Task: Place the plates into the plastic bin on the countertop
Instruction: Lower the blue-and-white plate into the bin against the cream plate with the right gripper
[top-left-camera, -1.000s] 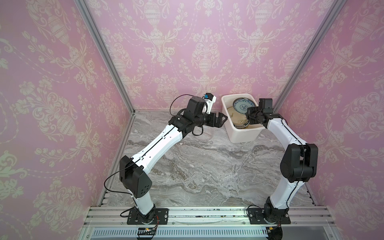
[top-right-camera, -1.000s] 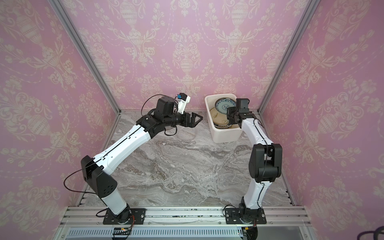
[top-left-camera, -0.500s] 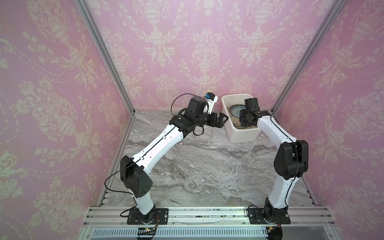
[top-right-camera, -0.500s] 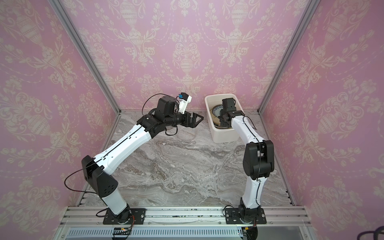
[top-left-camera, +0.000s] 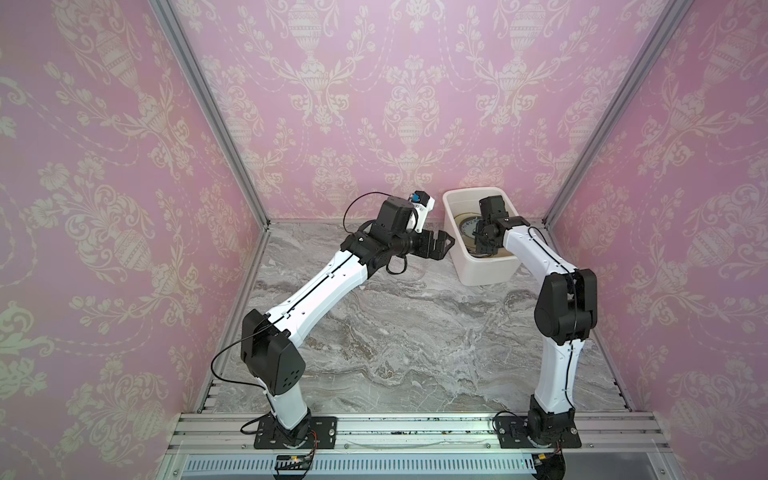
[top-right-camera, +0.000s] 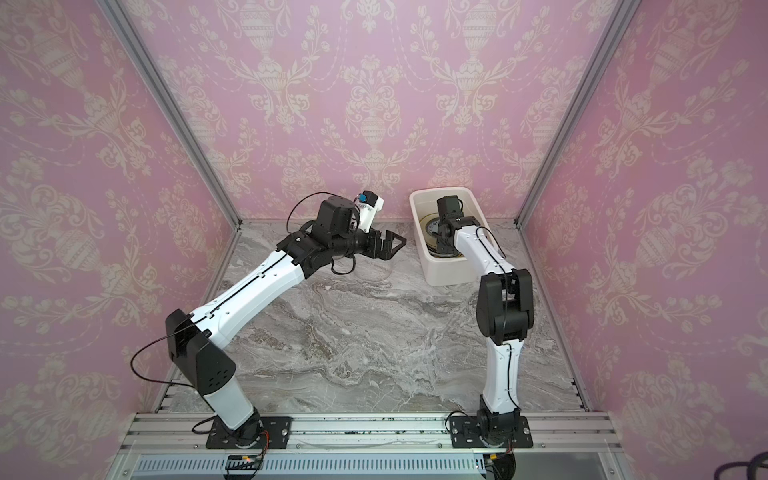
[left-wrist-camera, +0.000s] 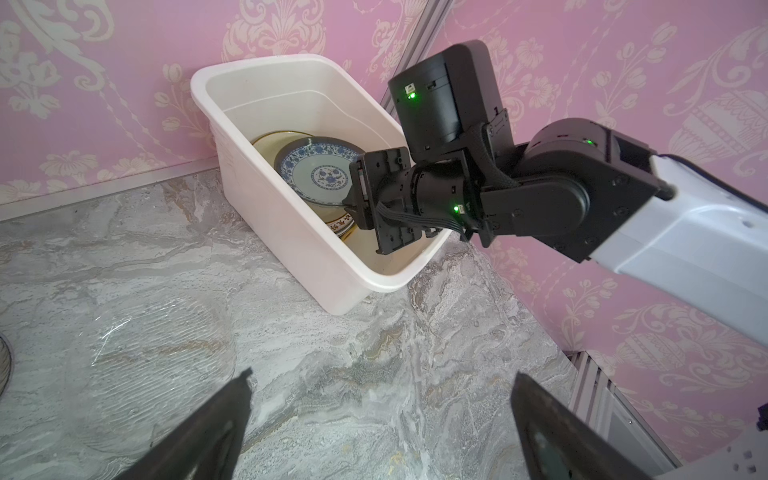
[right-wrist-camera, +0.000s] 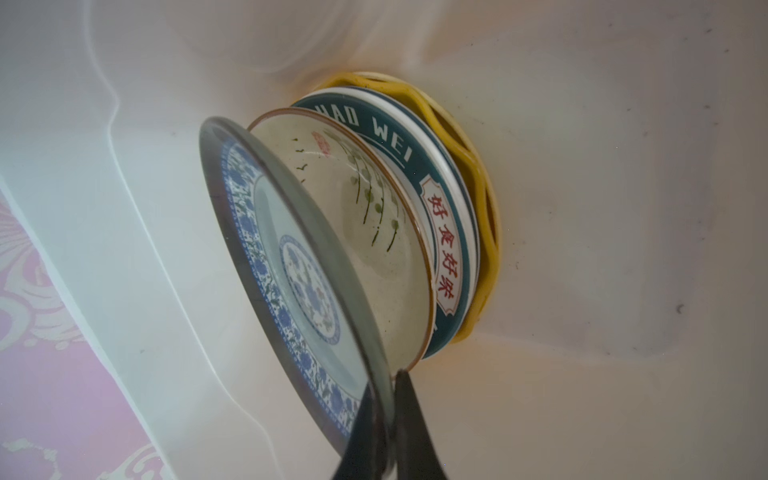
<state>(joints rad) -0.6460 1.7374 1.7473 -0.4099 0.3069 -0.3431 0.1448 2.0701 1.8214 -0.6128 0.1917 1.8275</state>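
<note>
Plates are lying stacked in the plastic bin (left-wrist-camera: 299, 266), its long axis running toward the back wall (top-left-camera: 374, 124). Inside it, the right gripper (right-wrist-camera: 386, 386) is pinching the blue-and-white plate (right-wrist-camera: 291, 270) by the rim, leaning it steeply on the stack (right-wrist-camera: 436, 216). Beside the bin, the left gripper (left-wrist-camera: 382, 374) is hovering wide open over a clear glass plate (left-wrist-camera: 153, 357), yet to go.

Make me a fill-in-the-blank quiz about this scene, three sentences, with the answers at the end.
1. The right gripper pinches the rim of the blue-patterned plate, tilted inside the plastic ____.
2. The left gripper hovers with its jaws ____.
3. One clear glass plate lies on the ____, not yet put away.
Missing words: bin; open; countertop.
</note>
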